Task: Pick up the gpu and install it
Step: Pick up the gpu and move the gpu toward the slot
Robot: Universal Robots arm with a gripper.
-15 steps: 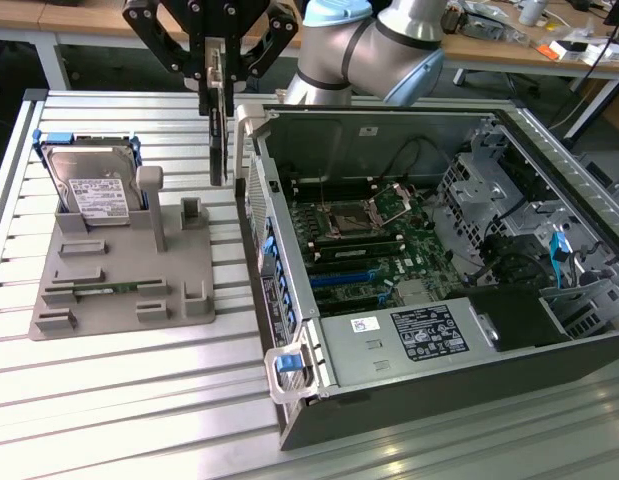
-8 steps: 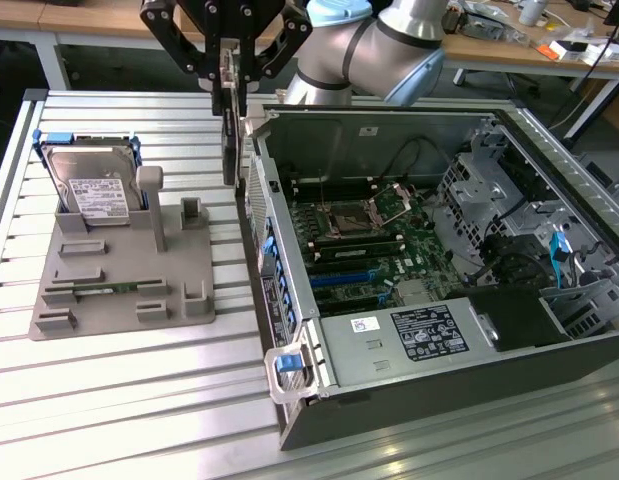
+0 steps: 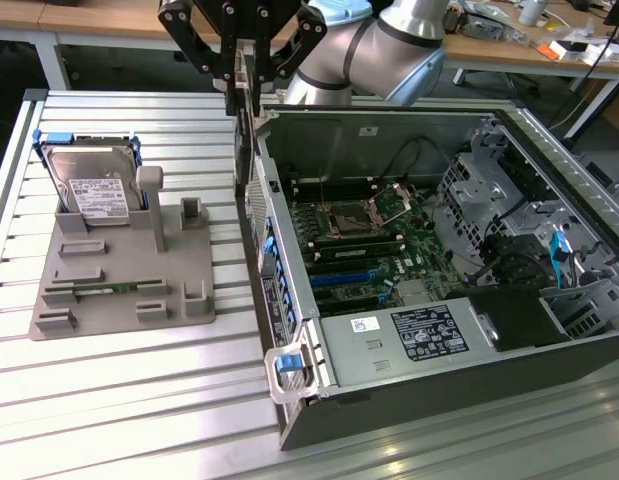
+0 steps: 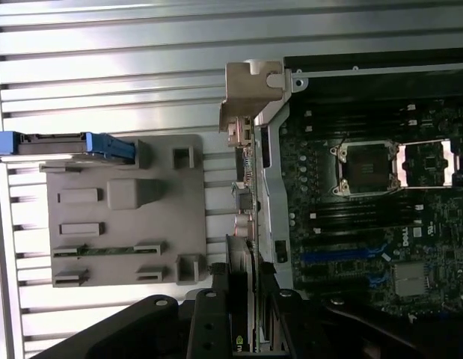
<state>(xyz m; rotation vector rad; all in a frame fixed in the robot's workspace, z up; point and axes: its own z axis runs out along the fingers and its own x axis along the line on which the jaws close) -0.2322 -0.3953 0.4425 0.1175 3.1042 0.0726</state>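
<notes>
My gripper [image 3: 245, 88] is shut on the gpu [image 3: 242, 150], a thin dark card held edge-on and hanging straight down from the fingers. It hangs in the air at the far end of the case's wall on the exterior view's left, between the grey fixture and the open computer case [image 3: 289, 330]. In the wrist view the gpu [image 4: 244, 194] runs as a narrow strip out from the gripper [image 4: 246, 325], with its silver bracket at the end away from the fingers. The strip lies along the case wall beside the motherboard [image 4: 366, 224]. The blue slots [image 3: 339, 278] on the board lie open.
A grey fixture plate [image 3: 119, 285] lies on the slatted table at the exterior view's left. It holds an upright hard drive [image 3: 94, 190] in a blue frame and a slim memory stick [image 3: 104, 290]. Drive cages and cables [image 3: 549, 250] crowd the case's far side.
</notes>
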